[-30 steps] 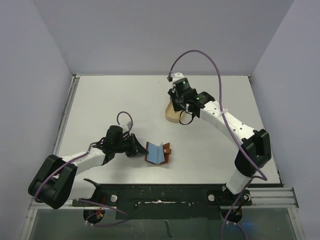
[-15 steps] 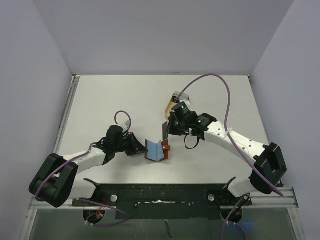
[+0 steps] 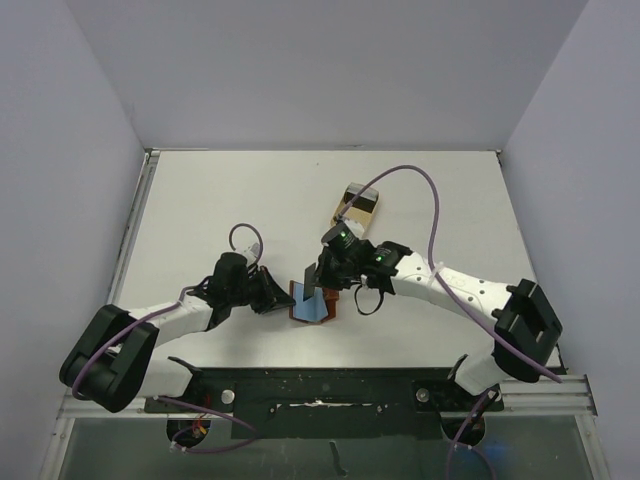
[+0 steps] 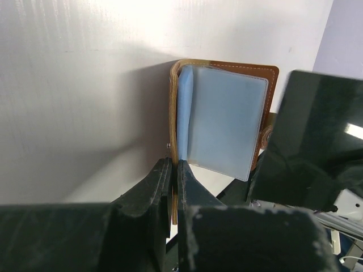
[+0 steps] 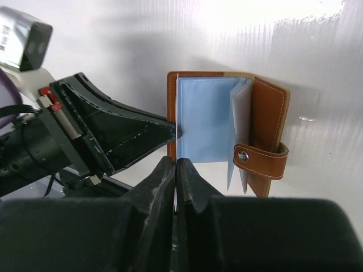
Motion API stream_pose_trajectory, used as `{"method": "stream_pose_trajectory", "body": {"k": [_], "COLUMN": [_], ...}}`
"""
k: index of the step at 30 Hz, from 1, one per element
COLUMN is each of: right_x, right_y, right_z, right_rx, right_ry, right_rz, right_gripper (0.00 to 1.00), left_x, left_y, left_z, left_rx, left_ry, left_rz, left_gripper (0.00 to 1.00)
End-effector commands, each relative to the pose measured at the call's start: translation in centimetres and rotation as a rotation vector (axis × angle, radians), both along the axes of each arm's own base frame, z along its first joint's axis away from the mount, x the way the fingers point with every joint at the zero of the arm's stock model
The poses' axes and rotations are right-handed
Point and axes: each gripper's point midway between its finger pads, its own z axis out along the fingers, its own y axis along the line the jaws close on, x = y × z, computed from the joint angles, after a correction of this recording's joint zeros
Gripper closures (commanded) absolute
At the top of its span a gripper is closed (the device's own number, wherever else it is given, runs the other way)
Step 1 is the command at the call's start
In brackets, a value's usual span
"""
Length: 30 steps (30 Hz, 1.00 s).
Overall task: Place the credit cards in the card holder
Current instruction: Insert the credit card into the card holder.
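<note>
L end effector [image 4: 173, 167] clamped on card holder [image 5: 264, 119], R end effector [image 5: 175, 164] pinching credit card [image 4: 317, 141] above

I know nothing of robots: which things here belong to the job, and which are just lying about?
Job: card holder, pinched by left gripper; dark card in right gripper; another card, farther back.
Lying about: tan tray; purple cables.

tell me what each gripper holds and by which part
The left gripper pinches the open card holder by the edge of one cover; the right gripper pinches a dark credit card by one edge.
</note>
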Motion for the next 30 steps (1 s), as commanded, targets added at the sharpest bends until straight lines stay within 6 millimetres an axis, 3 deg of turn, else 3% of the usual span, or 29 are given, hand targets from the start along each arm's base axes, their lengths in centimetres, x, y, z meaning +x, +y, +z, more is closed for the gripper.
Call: {"method": "stream_pose_trajectory", "body": {"k": [1,9,12,19,27,30], "right_x": [0.7,0.5,0.2,-0.5,-1.0,-1.2], "right_y": [1.7,0.0,-1.0,-1.5,-1.3,-1.5], "right_z": [0.5,-2.5,-3.7,-5.3,-6.3,-6.8], "right_rx": [0.001,-0.143,-0.184,-0.169,-0.118,-0.089], "right_ry": [-0.045,-0.079,-0.081,-0.077,-0.064,-0.062], "right_rz": [-0.009,0.032,0.041,0.081,0.149,0.169], "right_gripper": [0.97,0.97,0.97,0.97,0.97,0.97], "left_x": [0.8,0.5,0.2,-0.4,-0.7,-0.7], "left_y": [-0.4,0.2,0.7,1.3,1.9,2.2], "left_z": [0.8,0.0,-0.5,-1.1,-1.6,-1.8], "left_rx": [-0.018,0.025,0.054,0.086,0.117,0.139], "left_ry": [-0.057,-0.066,-0.060,-0.056,-0.054,-0.050], "left_rz": [0.002,0.006,0.009,0.006,0.010,0.012], "left_gripper": [1.00,1.00,0.94,0.87,0.94,0.84]}}
